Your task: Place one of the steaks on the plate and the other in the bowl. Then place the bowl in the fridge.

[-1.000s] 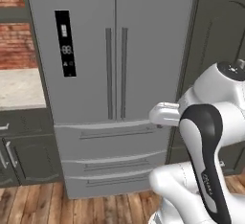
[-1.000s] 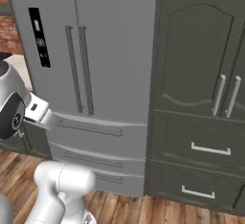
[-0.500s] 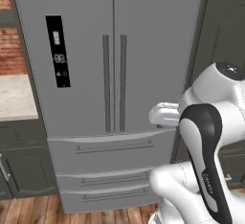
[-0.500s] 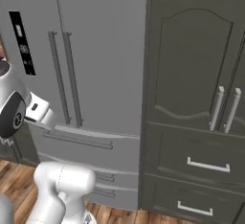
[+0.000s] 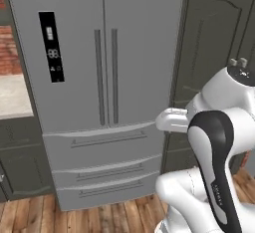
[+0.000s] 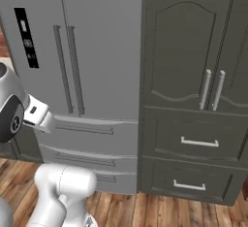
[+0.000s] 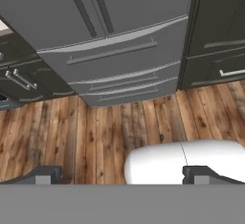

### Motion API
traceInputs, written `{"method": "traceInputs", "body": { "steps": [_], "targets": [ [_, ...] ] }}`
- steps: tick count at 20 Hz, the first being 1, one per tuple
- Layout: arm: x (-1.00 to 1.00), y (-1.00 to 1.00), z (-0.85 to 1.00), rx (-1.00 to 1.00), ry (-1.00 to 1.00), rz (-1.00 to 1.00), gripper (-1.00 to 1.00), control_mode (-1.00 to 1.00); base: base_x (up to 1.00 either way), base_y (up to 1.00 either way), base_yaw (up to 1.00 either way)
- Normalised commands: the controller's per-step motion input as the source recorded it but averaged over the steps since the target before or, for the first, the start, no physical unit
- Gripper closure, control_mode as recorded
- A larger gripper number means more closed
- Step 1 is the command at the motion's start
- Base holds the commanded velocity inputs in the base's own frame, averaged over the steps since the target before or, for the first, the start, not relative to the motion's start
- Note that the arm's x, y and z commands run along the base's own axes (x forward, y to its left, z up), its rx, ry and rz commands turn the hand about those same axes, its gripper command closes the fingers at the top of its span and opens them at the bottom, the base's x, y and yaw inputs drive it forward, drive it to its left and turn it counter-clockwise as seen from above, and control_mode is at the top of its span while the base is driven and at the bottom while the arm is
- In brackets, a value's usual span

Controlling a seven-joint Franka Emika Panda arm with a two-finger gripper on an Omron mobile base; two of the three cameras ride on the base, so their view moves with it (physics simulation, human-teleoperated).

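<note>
As the base backs off, the fridge [image 7: 110, 31] grows smaller just ahead of the hand [image 7: 119, 175], doors shut. The hand is wide open and holds nothing. No bowl comes along, so I think it must fetch it.

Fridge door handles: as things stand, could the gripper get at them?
Probably yes. The fridge stands shut ahead, nothing before its handles; the open gripper holds nothing but points at the wooden floor, so it must lift.
</note>
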Motion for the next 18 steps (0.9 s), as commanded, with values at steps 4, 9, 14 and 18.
{"method": "traceInputs", "body": {
  "steps": [4, 9, 14, 18],
  "targets": [
    [0.0, 0.0, 0.0, 0.0, 0.0, 0.0, -1.0, 1.0, 0.0, 0.41, -0.18],
    [0.0, 0.0, 0.0, 0.0, 0.0, 0.0, -1.0, 1.0, -0.23, 0.21, -0.06],
    [0.0, 0.0, 0.0, 0.0, 0.0, 0.0, -1.0, 1.0, -0.39, 0.0, 0.0],
    [0.0, 0.0, 0.0, 0.0, 0.0, 0.0, -1.0, 1.0, 0.02, 0.01, 0.0]
  ]
}}
